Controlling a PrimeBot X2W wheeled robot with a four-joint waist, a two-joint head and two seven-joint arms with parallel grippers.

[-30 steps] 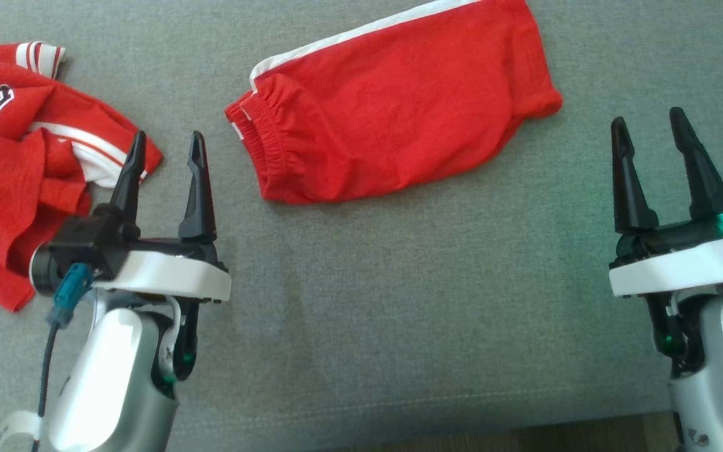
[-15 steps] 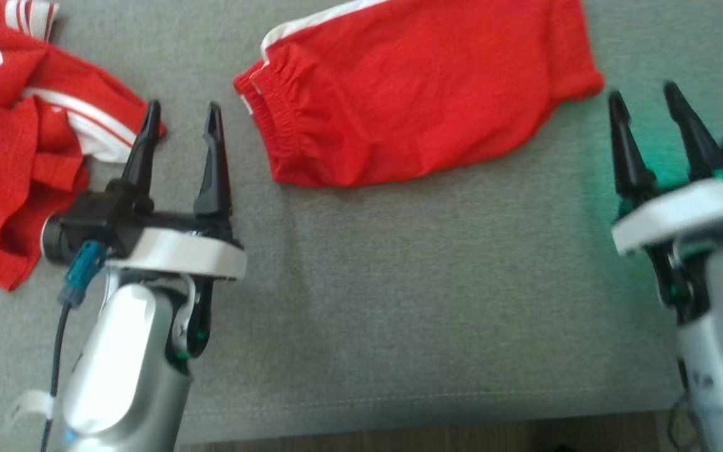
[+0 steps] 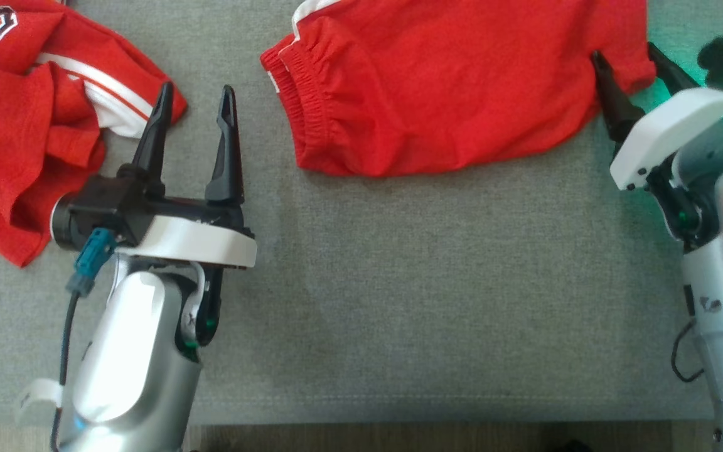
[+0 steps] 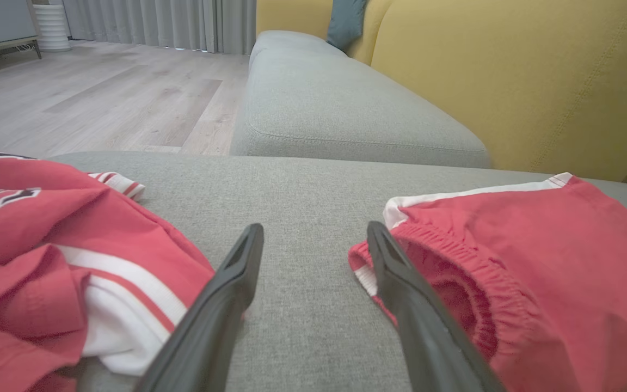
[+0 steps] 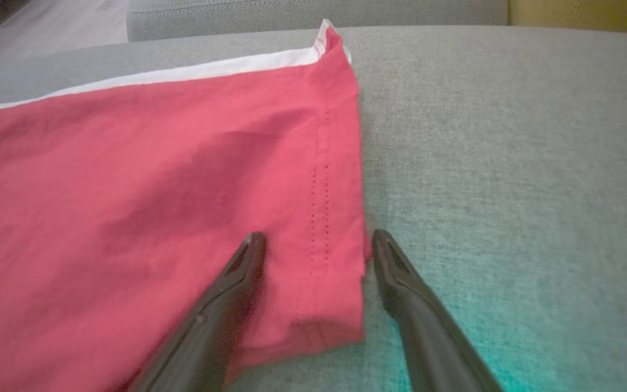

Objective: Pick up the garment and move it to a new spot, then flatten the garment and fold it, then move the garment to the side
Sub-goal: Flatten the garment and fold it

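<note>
Astride shorts (image 5: 155,179) hem, right end effector (image 5: 318,236) (perhaps touching)

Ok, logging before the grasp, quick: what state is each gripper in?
Left gripper: open, empty, above the grey cushion between jersey and shorts.
Right gripper: open, empty, jaws either side of the shorts' hem corner.
</note>
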